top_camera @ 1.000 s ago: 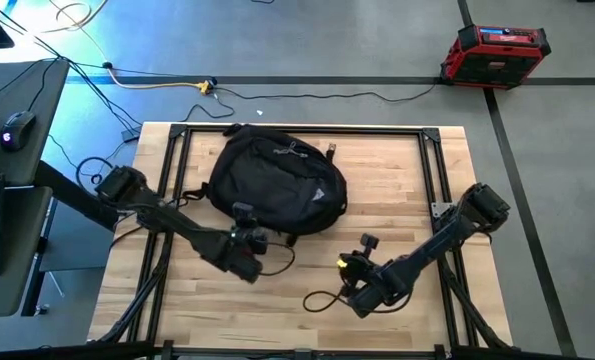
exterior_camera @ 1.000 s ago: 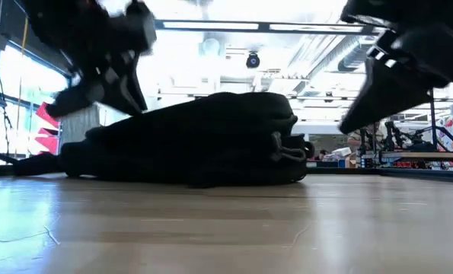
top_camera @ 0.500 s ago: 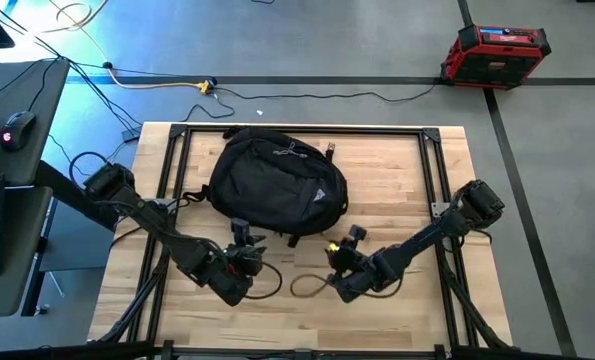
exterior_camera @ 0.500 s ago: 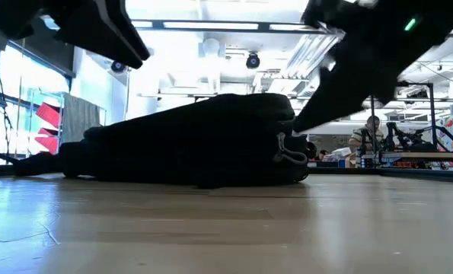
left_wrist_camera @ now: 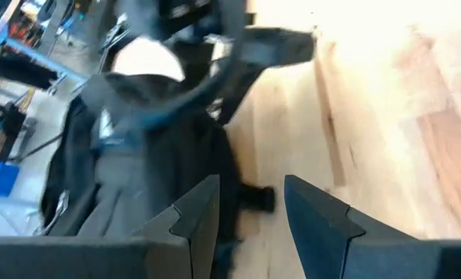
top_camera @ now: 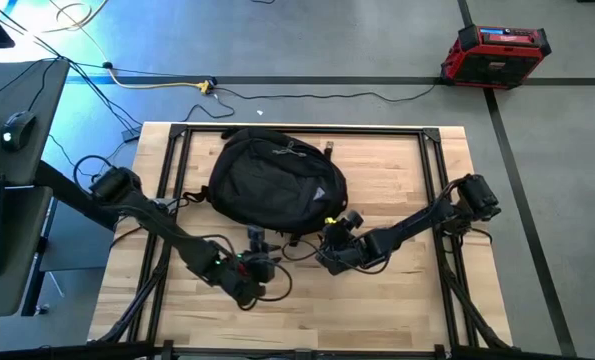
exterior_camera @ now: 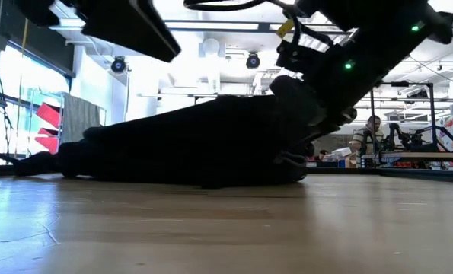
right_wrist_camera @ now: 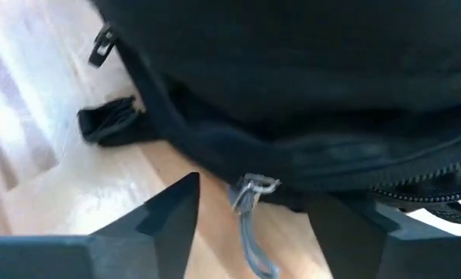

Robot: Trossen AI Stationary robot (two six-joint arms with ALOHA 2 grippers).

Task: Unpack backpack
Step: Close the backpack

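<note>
The black backpack (top_camera: 277,180) lies flat on the wooden table (top_camera: 397,310), toward its far side, and shows as a low dark mound in the low view (exterior_camera: 188,144). My right gripper (top_camera: 320,240) is open at the backpack's near edge. In its wrist view, its fingers (right_wrist_camera: 164,217) stand either side of a grey zipper pull (right_wrist_camera: 249,198) without touching it. My left gripper (top_camera: 260,250) hovers open just near of the backpack, pointing at it (left_wrist_camera: 249,213). A black strap end (left_wrist_camera: 257,198) lies on the wood ahead of its fingers.
Black frame rails (top_camera: 182,160) run along the table's edges. Cables (top_camera: 277,280) loop from the left arm above the wood. A red case (top_camera: 495,50) and cords lie on the floor beyond. Bare wood (top_camera: 397,310) stretches along the near side. A person (exterior_camera: 372,129) sits far behind.
My right gripper has moved from the near middle of the table toward the backpack's near edge, going down and toward the left and far side. My left gripper has shifted a little toward the table's right and tipped up, now pointing at the backpack. The backpack has stayed put.
</note>
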